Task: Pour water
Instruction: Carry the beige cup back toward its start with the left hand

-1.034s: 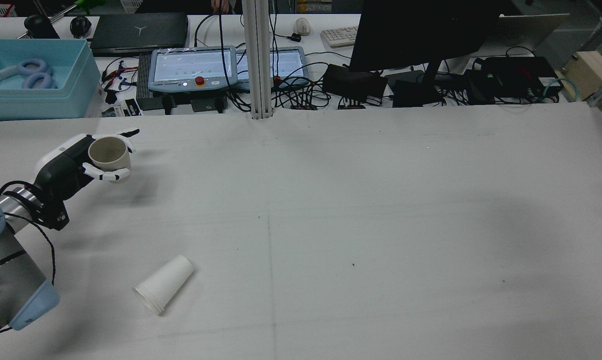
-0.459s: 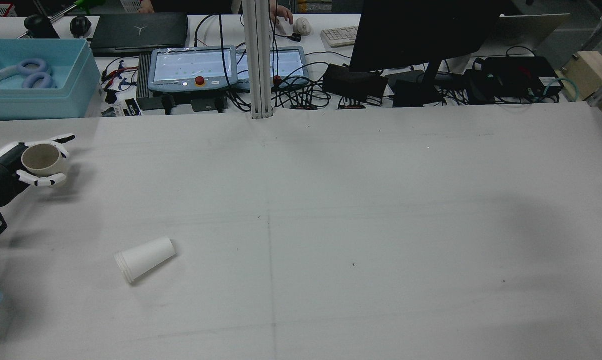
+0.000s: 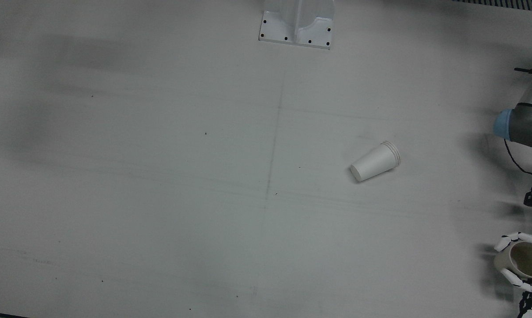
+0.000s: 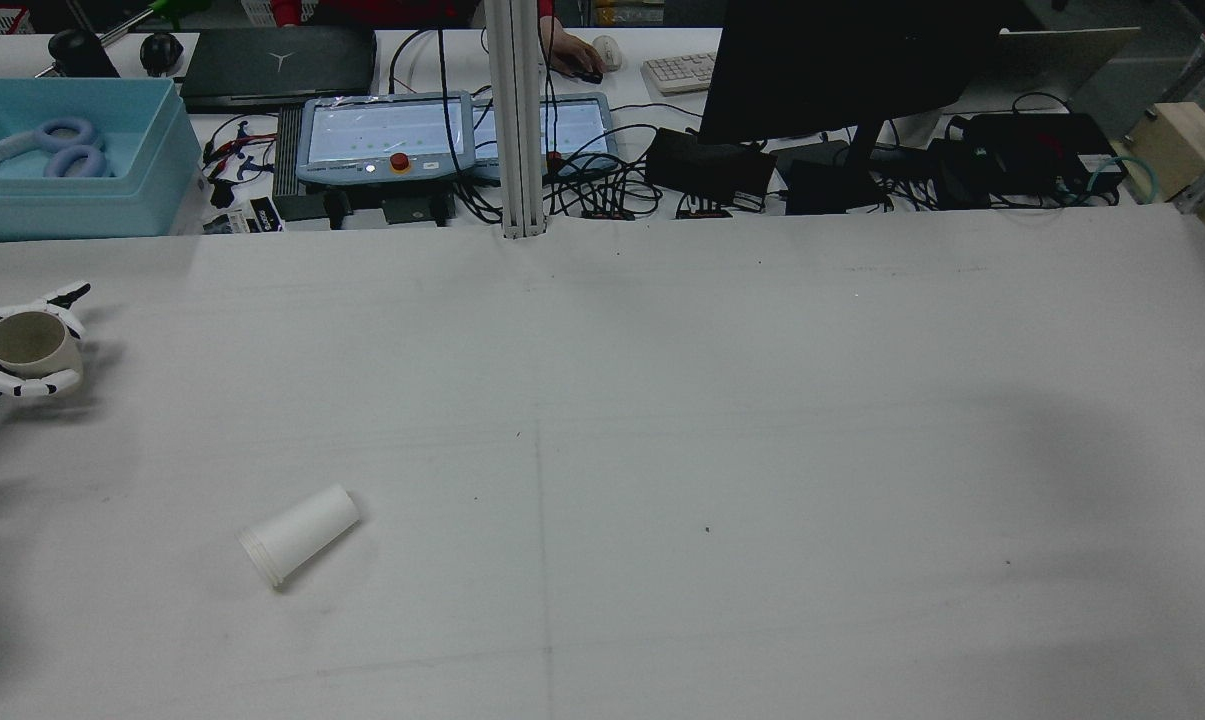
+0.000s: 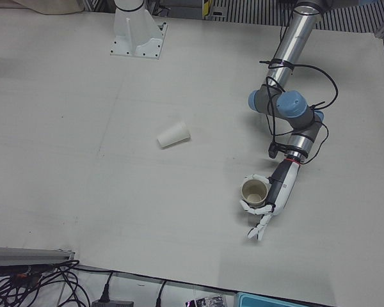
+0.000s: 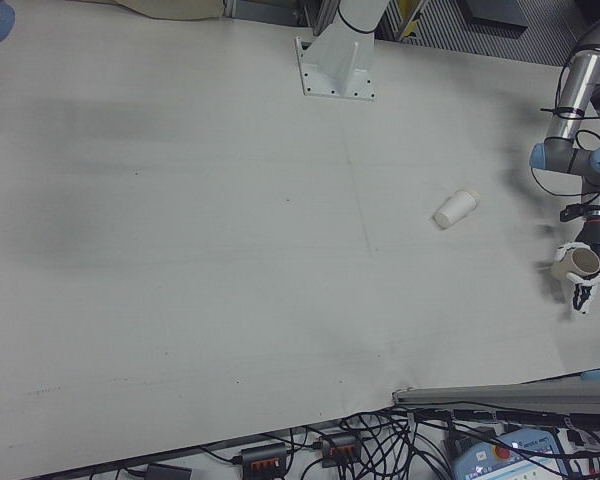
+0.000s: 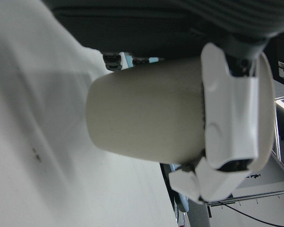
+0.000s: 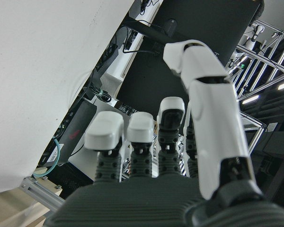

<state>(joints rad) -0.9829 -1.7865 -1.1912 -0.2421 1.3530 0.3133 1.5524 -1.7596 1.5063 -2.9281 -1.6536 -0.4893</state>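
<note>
My left hand [image 5: 272,194] is shut on a beige cup [image 5: 254,191] and holds it upright, mouth up, just above the table near its left edge. The hand shows in the rear view [image 4: 10,388] with the cup [image 4: 24,343], in the front view [image 3: 528,289] with the cup [image 3: 524,260], and the cup fills the left hand view [image 7: 146,118]. A white paper cup [image 4: 300,535] lies on its side on the table, apart from the hand; it also shows in the front view [image 3: 375,161]. My right hand [image 8: 180,156] shows only in its own view, fingers straight and empty.
The arm pedestal [image 3: 296,22] stands at the table's middle on the robot's side. Beyond the far edge are a blue bin [image 4: 62,160], teach pendants [image 4: 382,135], a monitor [image 4: 842,70] and cables. The left arm's elbow [image 5: 288,105] hangs over the table.
My left hand has carried the beige cup leftward, almost out of the rear view. The white paper cup has rolled a little on the table.
</note>
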